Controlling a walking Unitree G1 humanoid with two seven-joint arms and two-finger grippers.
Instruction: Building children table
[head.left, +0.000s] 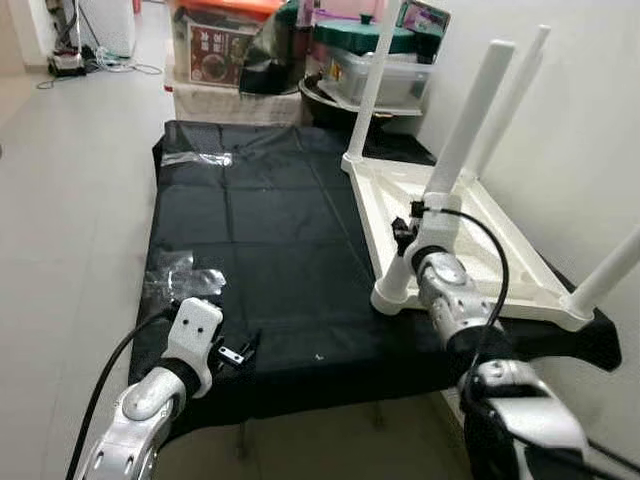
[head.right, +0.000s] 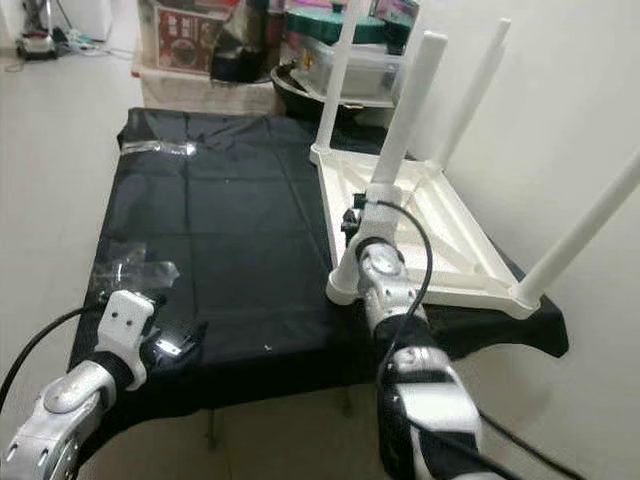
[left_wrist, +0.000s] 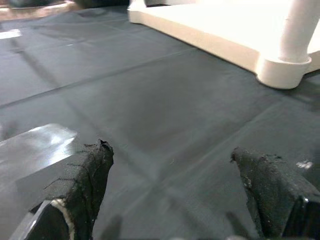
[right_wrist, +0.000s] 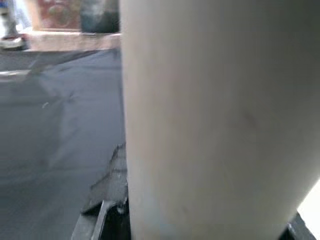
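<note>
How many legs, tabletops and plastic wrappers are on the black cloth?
Table legs: 4, first, all upright in the tabletop; right gripper at the near one.
Tabletop: 1, upside down.
Clear plastic wrappers: 2, near one.
Total: 7

A black cloth (head.left: 270, 250) covers the low bench. On it, a crumpled clear plastic wrapper (head.left: 180, 280) lies at about 8 o'clock, and a strip of clear tape (head.left: 195, 158) shines at 11 o'clock. Beyond the far edge, at 12 o'clock, stand a printed box (head.left: 215, 45), a green-lidded container (head.left: 365, 38) and a dark round basin (head.left: 330, 100). Cables (head.left: 90, 65) trail across the tiled floor (head.left: 70, 230) at 10 o'clock.
</note>
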